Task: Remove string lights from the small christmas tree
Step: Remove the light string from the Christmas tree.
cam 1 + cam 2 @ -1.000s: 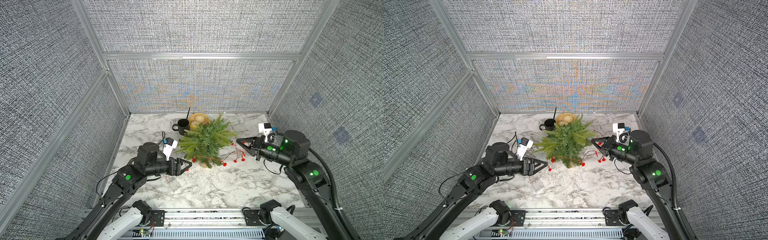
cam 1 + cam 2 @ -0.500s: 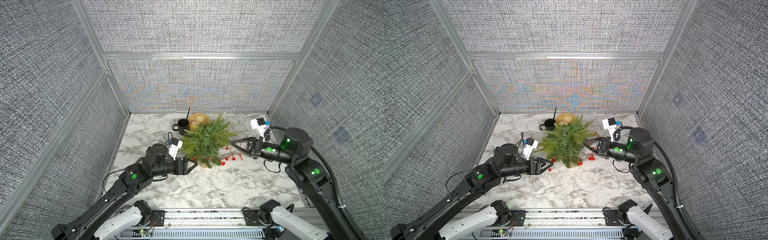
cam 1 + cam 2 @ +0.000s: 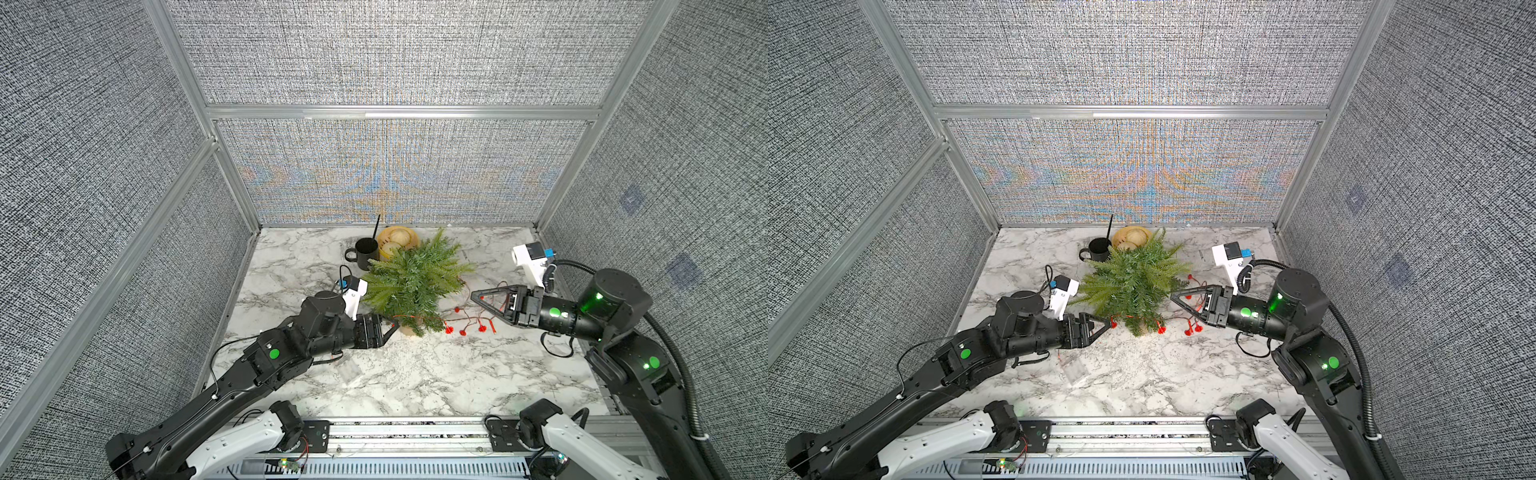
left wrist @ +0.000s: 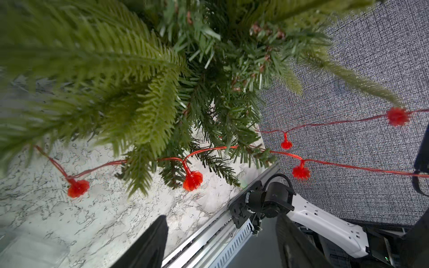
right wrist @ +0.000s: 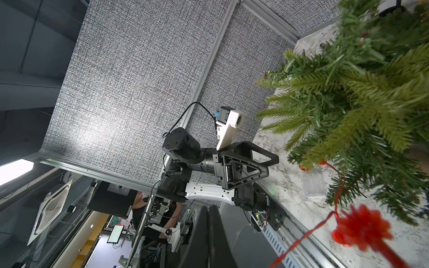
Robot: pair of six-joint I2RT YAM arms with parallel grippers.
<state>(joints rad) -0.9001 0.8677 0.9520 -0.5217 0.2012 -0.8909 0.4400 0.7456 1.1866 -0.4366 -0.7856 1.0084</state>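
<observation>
String lights, judged light, limp and snag-prone, run through the lower fronds of the small christmas tree and trail toward the right pincer, pressed together; left pincer spread beside the base; grip the wire between bulbs.
</observation>
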